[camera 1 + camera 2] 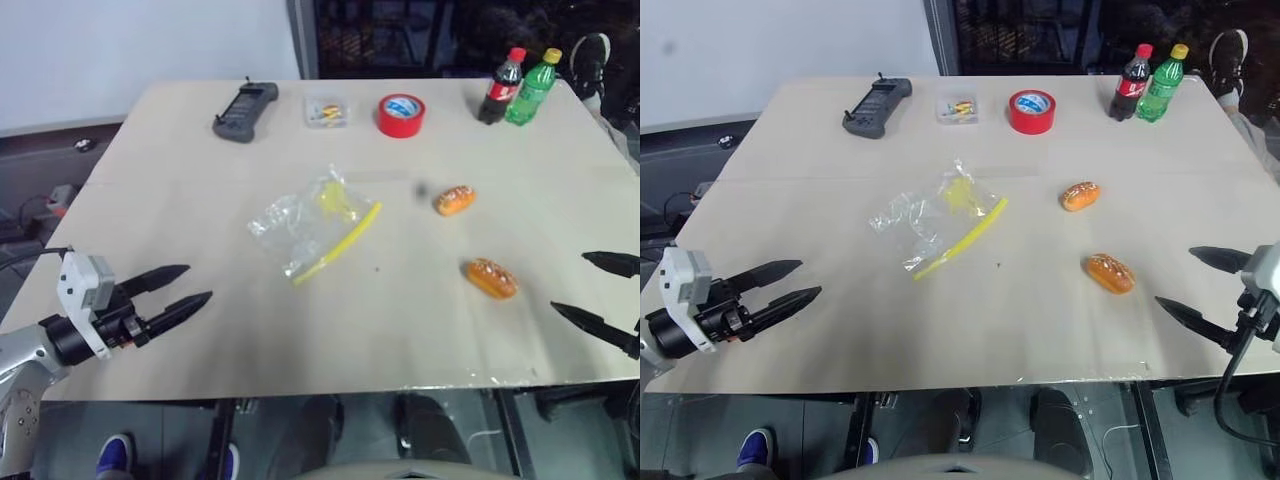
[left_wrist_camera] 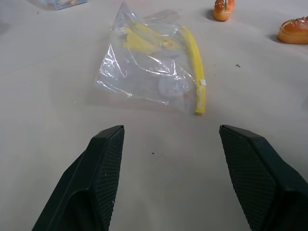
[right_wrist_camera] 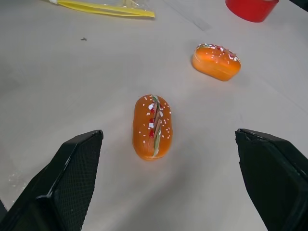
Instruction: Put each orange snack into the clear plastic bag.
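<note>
A pale beige table (image 1: 200, 330) stands before a white wall and a dark doorway. Near its middle lies the clear plastic bag (image 1: 305, 222), crumpled and flat, its yellow seal strip (image 1: 338, 245) along the side facing the near right corner; something yellow sits inside, though what it is cannot be made out. Toward the right edge lie the two orange snacks, well apart from the bag and from each other: the farther snack (image 1: 454, 200) and the nearer snack (image 1: 491, 278), both resting on the tabletop.

The left gripper (image 1: 177, 292) hovers over the near left corner, fingers spread and empty, pointing toward the bag. The right gripper (image 1: 1193, 285) hangs at the near right edge, fingers wide apart and empty, the nearer snack just ahead of it.

Along the far edge stand a black controller (image 1: 244, 111), a small clear box (image 1: 327, 111), a red tape roll (image 1: 401, 115), a cola bottle (image 1: 501, 87) and a green bottle (image 1: 532, 88), the two bottles touching.
</note>
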Robot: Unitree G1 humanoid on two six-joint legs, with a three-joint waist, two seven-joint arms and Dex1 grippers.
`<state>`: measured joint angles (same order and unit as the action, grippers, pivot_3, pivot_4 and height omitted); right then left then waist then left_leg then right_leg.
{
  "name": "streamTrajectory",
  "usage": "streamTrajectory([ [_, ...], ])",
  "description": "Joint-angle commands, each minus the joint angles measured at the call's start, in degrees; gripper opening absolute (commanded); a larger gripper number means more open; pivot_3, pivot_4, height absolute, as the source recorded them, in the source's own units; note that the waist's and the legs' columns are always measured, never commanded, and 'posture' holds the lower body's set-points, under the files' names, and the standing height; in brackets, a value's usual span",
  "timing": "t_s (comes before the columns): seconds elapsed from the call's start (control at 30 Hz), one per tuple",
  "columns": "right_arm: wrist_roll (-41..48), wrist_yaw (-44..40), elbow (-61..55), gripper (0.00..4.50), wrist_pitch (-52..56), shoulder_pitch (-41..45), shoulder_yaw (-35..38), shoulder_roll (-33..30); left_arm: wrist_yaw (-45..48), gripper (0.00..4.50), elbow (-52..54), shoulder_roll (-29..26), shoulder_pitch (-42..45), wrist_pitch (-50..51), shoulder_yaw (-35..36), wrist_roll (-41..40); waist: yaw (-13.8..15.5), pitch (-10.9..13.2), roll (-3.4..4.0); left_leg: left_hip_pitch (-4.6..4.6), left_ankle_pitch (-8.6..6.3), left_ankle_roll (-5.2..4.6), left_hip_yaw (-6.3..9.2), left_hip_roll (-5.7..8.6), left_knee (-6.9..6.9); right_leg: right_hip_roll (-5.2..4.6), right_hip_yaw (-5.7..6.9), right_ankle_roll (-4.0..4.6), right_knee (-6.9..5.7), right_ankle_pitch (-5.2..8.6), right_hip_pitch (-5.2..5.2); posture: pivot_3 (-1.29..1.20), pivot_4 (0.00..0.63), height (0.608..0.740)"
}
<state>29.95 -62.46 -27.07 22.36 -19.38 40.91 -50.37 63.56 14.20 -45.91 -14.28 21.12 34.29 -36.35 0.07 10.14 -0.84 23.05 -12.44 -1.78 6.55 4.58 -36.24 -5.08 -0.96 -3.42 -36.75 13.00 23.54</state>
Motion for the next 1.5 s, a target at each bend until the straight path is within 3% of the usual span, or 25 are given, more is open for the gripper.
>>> streamTrajectory([
  [0.03,0.8,0.7,-1.4,4.5,0.2,1.0,0.6,-1.0,-0.5,3.34,1.4,-0.9,1.0,1.3,0.5,-1.8,0.1,0.0,0.0,0.0,0.0,0.0,0.0,0.0,0.0,0.0,0.0,0.0,0.0,0.0,0.0,0.0,0.15,0.74],
  [0.43,0.6,4.1,-2.1,4.5,0.7,6.3,-4.7,-0.8,-6.2,3.34,6.5,0.8,2.9,6.6,-1.6,-4.6,0.4,0.0,0.03,-0.02,0.0,0.0,-0.05,-0.06,-0.02,0.06,0.02,0.0,-0.01,-0.01,0.0,0.0,0.15,0.74],
  [0.57,1.1,6.3,-2.0,4.5,1.5,8.4,-5.7,-0.5,-7.0,3.34,7.0,0.9,2.6,7.1,-1.9,-4.7,-1.2,0.1,0.29,0.05,0.17,-0.27,2.76,1.88,-0.1,-1.37,2.65,-0.73,-0.37,0.94,-1.09,0.0,0.15,0.74],
  [0.63,1.9,7.9,-1.9,4.5,3.0,10.0,-6.1,-0.4,-8.1,3.34,7.0,0.9,2.6,7.6,-2.2,-4.3,-1.1,0.1,0.28,-0.03,0.27,-0.31,5.26,3.76,-0.11,-1.8,3.07,-1.45,-0.96,1.7,-1.2,0.0,0.15,0.74],
  [0.67,1.7,8.5,-1.8,4.5,3.0,10.7,-6.6,-0.3,-9.2,3.34,7.1,1.0,2.8,8.4,-2.5,-4.3,-0.6,0.1,0.29,-0.13,0.29,-0.28,5.68,4.14,-0.12,-2.14,3.3,-1.63,-1.17,1.91,-1.23,0.0,0.15,0.74],
  [0.77,1.4,9.3,-1.9,4.5,2.5,12.2,-8.1,0.0,-13.8,3.34,7.9,2.1,4.1,12.3,-2.9,-6.3,0.7,0.1,0.37,-0.09,0.26,-0.21,4.93,3.76,0.04,-2.24,2.51,-1.2,-1.19,1.8,-0.87,0.0,0.15,0.74],
  [1.0,2.3,10.3,-3.3,4.5,2.0,14.7,-12.4,1.5,-21.6,3.34,7.4,1.6,8.2,27.1,-1.2,-17.4,0.8,0.1,0.33,-0.08,0.04,-0.45,4.44,3.74,-0.02,-2.13,2.0,-1.21,-1.01,1.8,-0.79,0.0,0.15,0.74],
  [1.23,2.1,10.9,-7.5,4.5,1.2,18.1,-20.0,2.2,-31.0,3.34,-5.3,3.5,16.0,43.8,1.4,-38.2,0.7,0.1,0.35,-0.27,0.0,-0.42,4.17,3.45,-0.03,-1.98,1.7,-1.29,-1.19,1.82,-0.72,0.0,0.15,0.74],
  [1.5,0.4,10.8,-7.8,4.5,-0.7,26.2,-31.7,5.6,-32.9,3.34,-12.0,10.1,23.3,42.3,-7.9,-32.9,0.9,0.1,0.26,-0.2,-0.01,-0.34,3.96,3.38,-0.06,-1.95,1.54,-1.14,-1.16,1.72,-0.61,0.0,0.15,0.74],
])
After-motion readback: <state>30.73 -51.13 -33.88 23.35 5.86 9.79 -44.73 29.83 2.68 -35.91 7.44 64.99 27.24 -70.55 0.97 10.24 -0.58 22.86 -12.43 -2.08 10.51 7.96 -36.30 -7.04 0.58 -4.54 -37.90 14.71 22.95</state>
